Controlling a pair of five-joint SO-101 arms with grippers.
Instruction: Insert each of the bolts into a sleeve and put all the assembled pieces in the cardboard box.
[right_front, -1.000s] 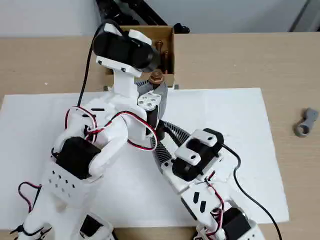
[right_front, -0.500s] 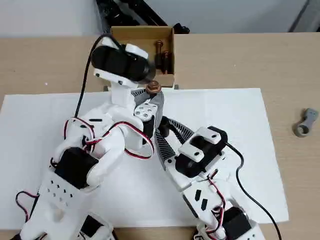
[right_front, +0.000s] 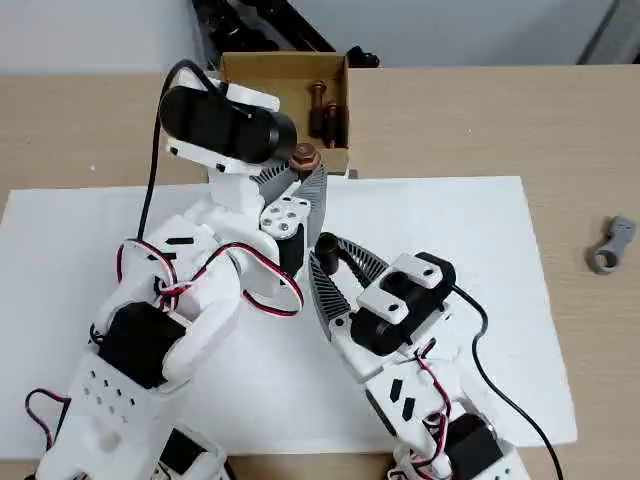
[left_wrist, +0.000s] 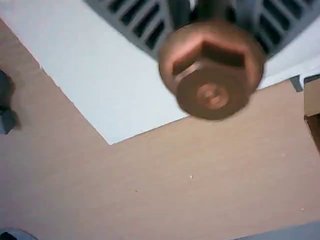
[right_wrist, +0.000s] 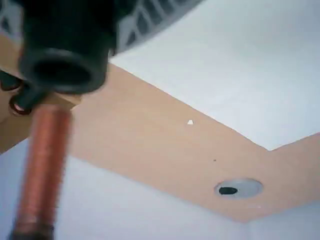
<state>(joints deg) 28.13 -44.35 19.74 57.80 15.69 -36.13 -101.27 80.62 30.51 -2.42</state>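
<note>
The left fingers (right_front: 314, 190) clench a copper bolt (right_front: 304, 157) at the front wall of the cardboard box (right_front: 270, 72); the right fingers (right_front: 356, 262) grasp a black sleeve (right_front: 325, 250) over the white sheet (right_front: 470, 260) on the surface (right_front: 500, 120), near the bolt; assembled pieces (right_front: 325, 110) lie in the box.

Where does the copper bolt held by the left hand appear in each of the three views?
High view: bolt head in the left hand, near the cardboard box.
Left wrist view: bolt head end-on, against grey fingers.
Right wrist view: bolt shaft beside the sleeve.
Shared landmark: white sheet edge meeting the wooden table.
</note>
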